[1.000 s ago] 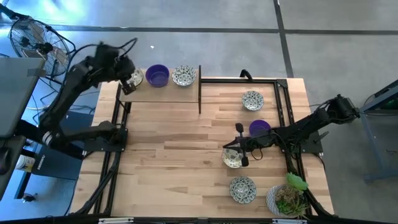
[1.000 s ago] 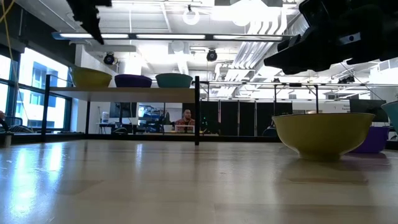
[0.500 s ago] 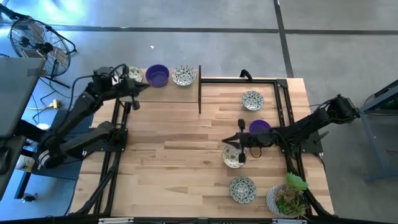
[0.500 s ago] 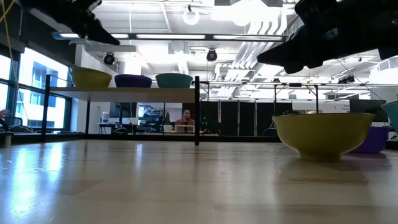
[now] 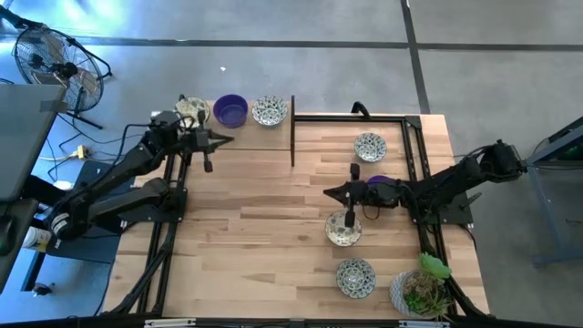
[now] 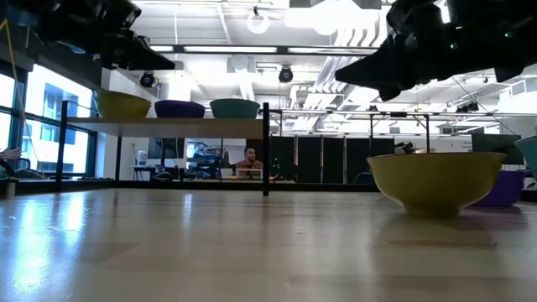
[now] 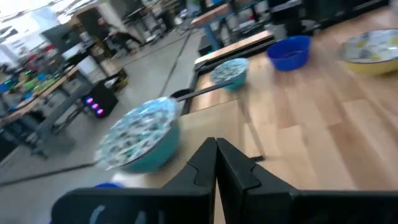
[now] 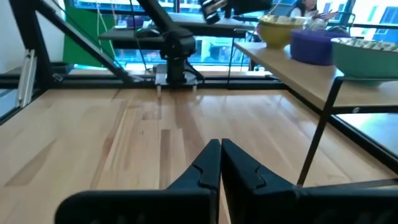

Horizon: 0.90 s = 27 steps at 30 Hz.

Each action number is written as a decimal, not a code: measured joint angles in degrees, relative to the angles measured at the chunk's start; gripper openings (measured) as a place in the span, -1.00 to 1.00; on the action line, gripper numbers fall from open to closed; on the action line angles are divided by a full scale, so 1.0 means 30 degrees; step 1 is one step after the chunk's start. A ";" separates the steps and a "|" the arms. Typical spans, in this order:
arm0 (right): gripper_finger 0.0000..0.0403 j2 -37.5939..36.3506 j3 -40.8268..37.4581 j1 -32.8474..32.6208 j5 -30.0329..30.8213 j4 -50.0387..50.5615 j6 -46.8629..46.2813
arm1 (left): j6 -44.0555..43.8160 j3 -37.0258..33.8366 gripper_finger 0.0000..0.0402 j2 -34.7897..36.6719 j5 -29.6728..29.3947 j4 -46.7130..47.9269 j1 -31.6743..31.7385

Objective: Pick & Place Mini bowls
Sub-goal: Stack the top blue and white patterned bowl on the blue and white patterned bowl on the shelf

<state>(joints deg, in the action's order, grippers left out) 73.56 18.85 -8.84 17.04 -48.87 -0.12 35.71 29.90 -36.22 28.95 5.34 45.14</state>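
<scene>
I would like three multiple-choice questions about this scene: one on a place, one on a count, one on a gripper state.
1. Where is the potted plant?
A. on the raised shelf
B. at the table's near right corner
C. at the table's middle

2. How many bowls stand on the raised shelf?
A. one
B. three
C. five

3. How are the right gripper's fingers?
A. shut, empty
B. shut on a bowl
C. wide open

Answers:
1 B, the high view shows it there.
2 B, patterned, purple, patterned.
3 A, the right wrist view shows fingers together, nothing between.
</scene>
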 joint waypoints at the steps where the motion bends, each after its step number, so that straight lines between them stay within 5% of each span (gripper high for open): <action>1: -1.00 0.0000 0.0000 0.0000 0.0007 -0.0090 0.0000 | -0.0078 -0.0225 -1.00 0.0004 -0.0238 -0.0422 -0.0514; 9: -1.00 0.0000 0.0616 -0.0158 0.0846 0.0268 -0.0077 | -0.1489 -0.3793 -1.00 -0.0250 -0.5233 -0.8157 -0.5992; 14: -1.00 0.0000 0.1636 -0.0878 0.1893 0.2580 -0.0832 | -0.1468 -0.4700 -1.00 -0.0456 -0.6433 -0.9457 -0.8140; 27: -0.91 0.0000 0.9300 -0.3804 0.3858 2.1877 -0.9316 | -0.0441 -0.4886 -1.00 -0.2150 -0.6884 -1.1004 -0.9472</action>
<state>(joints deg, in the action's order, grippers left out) 73.56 46.75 -20.25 28.61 16.76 -28.07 34.38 15.25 -42.67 8.29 -27.67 16.72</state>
